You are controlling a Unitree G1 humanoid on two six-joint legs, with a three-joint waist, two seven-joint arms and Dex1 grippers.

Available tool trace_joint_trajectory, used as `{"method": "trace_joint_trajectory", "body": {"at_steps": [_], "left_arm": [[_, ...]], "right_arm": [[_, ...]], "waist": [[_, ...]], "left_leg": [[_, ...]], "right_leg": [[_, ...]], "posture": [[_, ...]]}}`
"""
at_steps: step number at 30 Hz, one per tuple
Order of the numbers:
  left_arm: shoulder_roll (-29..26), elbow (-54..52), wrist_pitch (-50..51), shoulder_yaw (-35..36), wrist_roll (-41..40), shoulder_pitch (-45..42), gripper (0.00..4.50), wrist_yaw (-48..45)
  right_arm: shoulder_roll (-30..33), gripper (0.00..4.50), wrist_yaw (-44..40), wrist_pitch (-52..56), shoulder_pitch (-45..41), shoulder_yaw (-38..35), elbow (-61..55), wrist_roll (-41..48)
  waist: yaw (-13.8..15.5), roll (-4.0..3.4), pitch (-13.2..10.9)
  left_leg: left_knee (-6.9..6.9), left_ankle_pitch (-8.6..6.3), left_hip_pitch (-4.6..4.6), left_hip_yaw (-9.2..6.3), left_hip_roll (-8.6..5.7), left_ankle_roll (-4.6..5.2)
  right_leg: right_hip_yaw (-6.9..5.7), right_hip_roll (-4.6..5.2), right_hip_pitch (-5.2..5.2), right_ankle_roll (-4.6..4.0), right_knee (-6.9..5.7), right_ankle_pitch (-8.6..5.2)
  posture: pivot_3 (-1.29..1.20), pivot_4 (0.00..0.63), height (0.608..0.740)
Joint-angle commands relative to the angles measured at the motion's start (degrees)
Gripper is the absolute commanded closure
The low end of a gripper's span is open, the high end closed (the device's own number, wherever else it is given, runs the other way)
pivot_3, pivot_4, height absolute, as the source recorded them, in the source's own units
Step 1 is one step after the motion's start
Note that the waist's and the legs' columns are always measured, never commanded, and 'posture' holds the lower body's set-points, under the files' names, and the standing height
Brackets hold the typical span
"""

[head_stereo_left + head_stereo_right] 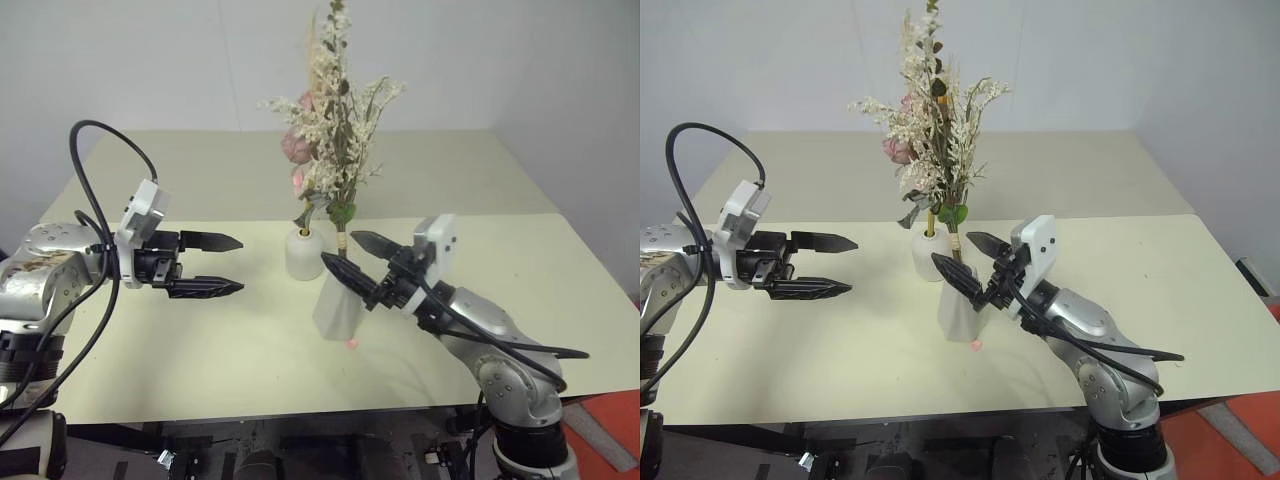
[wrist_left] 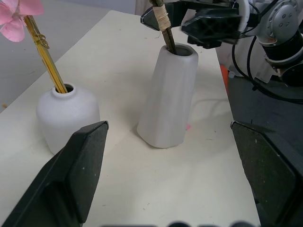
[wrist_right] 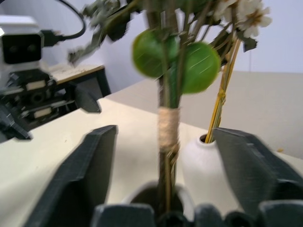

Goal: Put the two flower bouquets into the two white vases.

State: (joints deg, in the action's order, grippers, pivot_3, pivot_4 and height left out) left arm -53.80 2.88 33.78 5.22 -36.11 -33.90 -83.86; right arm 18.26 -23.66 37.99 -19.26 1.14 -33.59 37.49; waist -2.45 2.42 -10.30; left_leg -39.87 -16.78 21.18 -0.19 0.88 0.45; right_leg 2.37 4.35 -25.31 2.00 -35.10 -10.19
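Left eye view: cream table, white wall behind; right claw spread around bushy bouquet stem in tall vase; left claw spread, empty.

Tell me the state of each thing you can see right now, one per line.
Short round vase: upright, holding the yellow-stalk bouquet.
Yellow-stalk bouquet: standing in the short round vase.
Tall tapered vase: upright, holding the bushy bouquet.
Bushy bouquet: stems in the tall tapered vase, released.
Left gripper: open, empty.
Right gripper: open, fingers either side of the stems.
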Motion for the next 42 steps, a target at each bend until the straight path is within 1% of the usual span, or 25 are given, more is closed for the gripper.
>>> {"method": "trace_joint_trajectory", "body": {"at_steps": [1, 5, 9, 15, 20, 23, 26, 32, 37, 42], "left_arm": [[0.0, -0.62, -0.63, 0.79, -0.16, -1.23, 0.0, -0.02], [0.2, -0.36, -0.66, 0.54, -0.01, -1.45, 0.0, -0.14], [0.54, -0.1, -0.52, 0.14, 0.09, -2.01, 0.0, -0.21], [0.55, -0.28, -0.34, 0.22, 0.01, -2.16, 0.0, -0.33], [0.09, -1.22, -0.21, 1.24, -0.32, -0.96, 0.0, 0.23], [-0.18, -1.47, -0.18, 1.71, -0.41, -0.42, 0.0, 0.52], [-0.44, -1.82, -0.11, 2.13, -0.58, 0.22, 0.0, 0.72], [-0.12, -1.26, -0.32, 1.59, -0.3, -0.12, 0.0, 0.8], [0.32, -0.46, -0.53, 0.75, 0.11, -1.1, 0.0, 0.53], [0.37, -0.86, -0.21, 1.08, -0.22, -0.77, 0.0, 0.73]], "right_arm": [[1.36, 0.03, -1.29, -2.11, 0.43, -2.57, -3.31, 1.4], [2.55, 0.03, -2.27, -0.63, -0.51, -4.4, -2.01, 3.17], [2.39, 0.03, -3.47, 4.72, -6.84, -6.01, 5.24, 10.2], [2.27, 0.03, -6.65, 11.66, -16.71, -6.44, 16.77, 17.48], [2.45, 0.03, -10.37, 13.85, -19.71, -7.05, 19.61, 21.76], [3.27, 0.03, -11.95, 14.61, -19.45, -8.58, 19.34, 24.73], [5.09, 0.03, -13.73, 16.2, -16.88, -10.87, 17.2, 29.31], [6.58, 0.03, -12.8, 16.86, -13.93, -12.45, 15.07, 33.77], [8.32, 0.03, -10.73, 16.11, -11.47, -13.07, 13.57, 32.65], [13.51, 0.03, -10.99, 15.6, -5.46, -16.06, 10.59, 32.06]], "waist": [[0.02, 0.0, 0.0], [0.04, 0.0, 0.0], [-0.11, 0.0, 0.0], [-0.01, 0.0, 0.0], [0.0, 0.0, 0.0], [0.03, 0.0, 0.0], [0.29, 0.0, 0.0], [0.18, 0.0, 0.0], [0.07, 0.0, 0.0], [0.44, 0.0, 0.0]], "left_leg": [[0.0, 0.0, -0.01, 0.0, 0.0, 0.0], [0.0, 0.0, -0.01, 0.0, 0.0, 0.0], [-0.02, 0.0, -0.03, 0.01, 0.0, 0.0], [0.02, 0.0, -0.02, -0.02, 0.02, 0.0], [0.03, 0.0, 0.03, -0.01, 0.01, 0.01], [0.05, -0.01, 0.06, -0.02, 0.02, 0.02], [0.04, -0.02, 0.08, -0.02, 0.02, 0.03], [0.03, -0.02, 0.06, -0.01, 0.02, 0.03], [0.02, -0.01, -0.04, -0.02, 0.04, 0.02], [0.01, -0.01, 0.0, -0.02, 0.0, 0.02]], "right_leg": [[0.0, 0.0, 0.01, 0.0, -0.01, 0.0], [0.0, 0.0, 0.01, 0.0, 0.01, 0.0], [0.02, 0.0, 0.03, -0.01, -0.01, 0.01], [-0.01, -0.02, 0.04, -0.02, 0.01, 0.0], [-0.02, 0.0, 0.04, -0.02, -0.01, 0.01], [-0.03, 0.0, 0.04, -0.01, -0.02, 0.01], [-0.04, 0.02, 0.05, 0.0, -0.01, 0.01], [-0.04, 0.01, 0.04, 0.0, 0.04, 0.0], [-0.02, -0.01, 0.04, 0.0, 0.0, 0.0], [-0.02, 0.03, 0.05, 0.0, 0.03, 0.0]], "posture": [[0.0, 0.15, 0.74], [0.0, 0.15, 0.74], [0.0, 0.15, 0.74], [0.0, 0.15, 0.74], [0.0, 0.15, 0.74], [0.0, 0.15, 0.74], [0.0, 0.15, 0.74], [0.0, 0.15, 0.74], [0.0, 0.15, 0.74], [0.0, 0.15, 0.74]]}}
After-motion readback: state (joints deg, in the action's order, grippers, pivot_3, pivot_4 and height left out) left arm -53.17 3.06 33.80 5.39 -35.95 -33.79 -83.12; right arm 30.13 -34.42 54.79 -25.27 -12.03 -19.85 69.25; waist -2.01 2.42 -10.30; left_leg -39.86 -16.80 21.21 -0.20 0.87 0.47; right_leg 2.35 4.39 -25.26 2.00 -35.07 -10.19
